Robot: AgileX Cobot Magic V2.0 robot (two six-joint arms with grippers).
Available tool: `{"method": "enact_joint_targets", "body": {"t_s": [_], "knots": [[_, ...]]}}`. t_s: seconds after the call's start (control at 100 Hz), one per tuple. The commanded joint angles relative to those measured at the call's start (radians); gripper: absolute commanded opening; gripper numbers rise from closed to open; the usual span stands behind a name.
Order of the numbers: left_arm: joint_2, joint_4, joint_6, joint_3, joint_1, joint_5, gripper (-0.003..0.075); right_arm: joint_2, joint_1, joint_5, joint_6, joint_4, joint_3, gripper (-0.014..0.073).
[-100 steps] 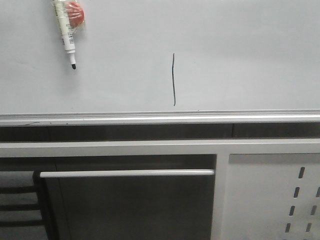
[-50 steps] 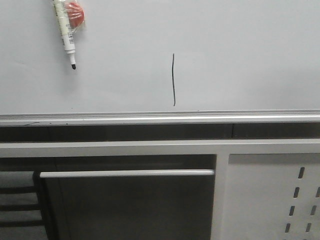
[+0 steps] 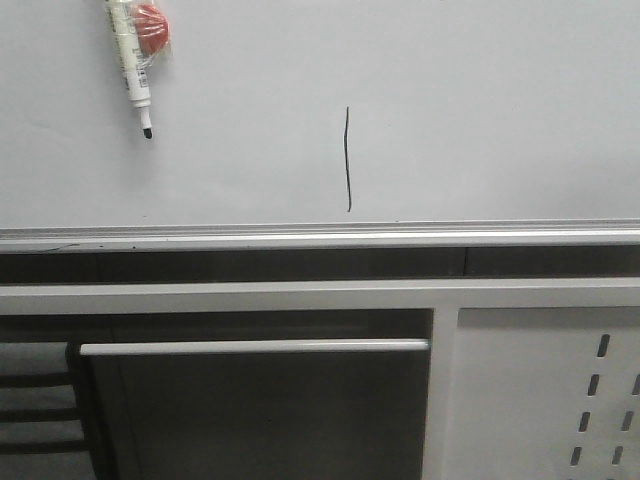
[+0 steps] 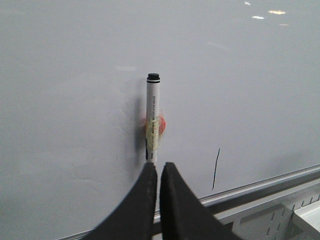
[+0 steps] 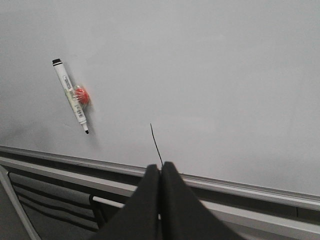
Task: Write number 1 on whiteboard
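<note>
The number 1 (image 3: 347, 160) is a thin black vertical stroke in the middle of the whiteboard (image 3: 480, 110). It also shows in the left wrist view (image 4: 215, 169) and the right wrist view (image 5: 156, 144). A white marker pen (image 3: 130, 62) with a red blob behind it sticks to the board at the upper left, black tip down. My left gripper (image 4: 158, 166) is shut and empty, back from the board, its tips overlapping the marker (image 4: 152, 117) in its view. My right gripper (image 5: 160, 166) is shut and empty, its tips below the stroke. Neither gripper shows in the front view.
A silver aluminium rail (image 3: 320, 236) runs along the board's lower edge. Below it are a white frame bar (image 3: 300, 296), a white handle bar (image 3: 250, 346) and a white panel with slots (image 3: 545, 400) at the lower right.
</note>
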Motion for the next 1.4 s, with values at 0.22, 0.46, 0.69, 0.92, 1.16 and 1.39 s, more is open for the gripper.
{"method": "enact_joint_targets", "body": {"t_s": [0.22, 0.46, 0.69, 0.92, 1.16, 1.39], "knots": [[0.008, -0.002, -0.002, -0.027, 0.000, -0.012, -0.0020, 0.010, -0.005, -0.068, -0.004, 0.012, -0.026, -0.0049], [0.008, -0.002, -0.002, -0.027, 0.000, -0.012, -0.0020, 0.010, -0.005, -0.068, -0.004, 0.012, -0.026, -0.0049], [0.008, 0.244, -0.129, -0.024, 0.013, -0.034, -0.0020, 0.010, -0.005, -0.068, -0.004, 0.012, -0.026, -0.0049], [0.005, 0.988, -0.872, -0.020, 0.227, 0.023, -0.0020, 0.010, -0.005, -0.068, -0.004, 0.012, -0.026, -0.0049], [-0.102, 1.270, -1.160, 0.038, 0.396, 0.128, -0.0020, 0.010, -0.005, -0.068, -0.004, 0.012, -0.026, -0.0049], [-0.223, 1.262, -1.162, 0.165, 0.473, 0.126, -0.0020, 0.010, -0.005, -0.068, -0.004, 0.012, -0.026, -0.0049]]}}
